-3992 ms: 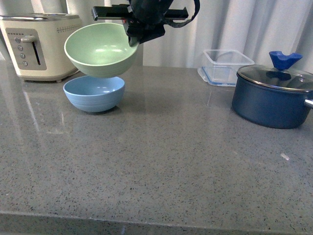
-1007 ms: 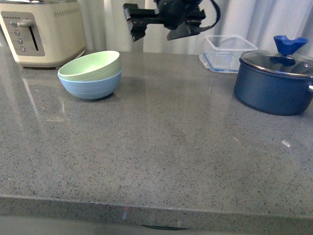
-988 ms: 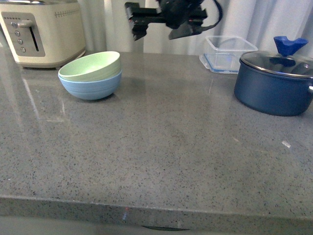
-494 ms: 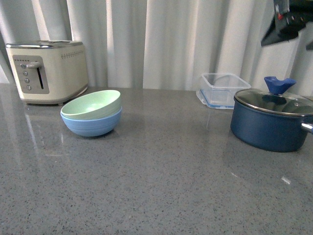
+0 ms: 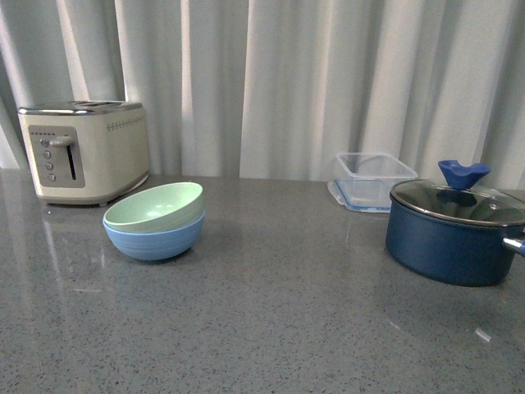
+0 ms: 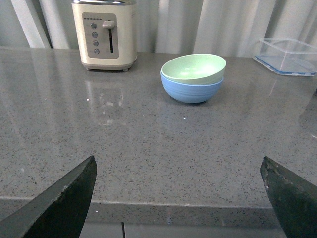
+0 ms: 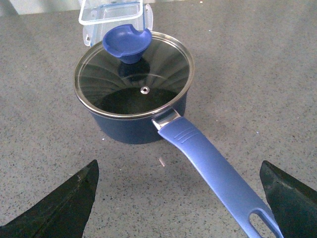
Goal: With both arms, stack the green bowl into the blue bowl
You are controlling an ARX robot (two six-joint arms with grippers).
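The pale mint-green bowl [image 5: 156,206] sits nested, slightly tilted, inside the light blue bowl [image 5: 154,239] on the grey counter, left of centre. Both also show in the left wrist view, the green bowl [image 6: 193,68] in the blue bowl [image 6: 191,90]. My left gripper [image 6: 179,171] is open and empty, back over the counter's front edge, far from the bowls. My right gripper [image 7: 179,173] is open and empty above the navy pot's long handle [image 7: 213,171]. Neither arm shows in the front view.
A cream toaster [image 5: 82,150] stands behind the bowls at the left. A clear plastic container [image 5: 372,180] sits at the back right. A dark navy pot with a glass lid [image 5: 459,230] stands at the right, its handle reaching toward the counter's front.
The arm that hovered above the bowls has pulled away and left the front view. The front view has tilted up. The green bowl stays in the blue bowl.
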